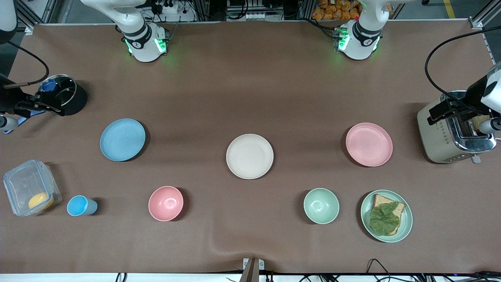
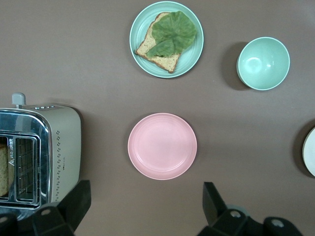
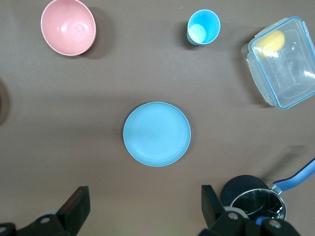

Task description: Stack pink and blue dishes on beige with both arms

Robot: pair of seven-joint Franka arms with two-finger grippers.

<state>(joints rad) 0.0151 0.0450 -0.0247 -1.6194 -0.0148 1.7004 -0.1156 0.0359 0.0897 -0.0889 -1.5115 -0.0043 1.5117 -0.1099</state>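
Pink plate (image 2: pixel 162 146) under wide left tool (image 2: pixel 142 204), blue plate (image 3: pixel 156 133) under wide right tool (image 3: pixel 142 205)

— What did the arms look like?
— Both had glossy white shells with black joint bands, and green lights glowed at each base.
— And the hands?
— The left gripper (image 2: pixel 145 206) and right gripper (image 3: pixel 142 209) were matte black with blocky fingers and small silver screws. Dark cables looped from the wrists.
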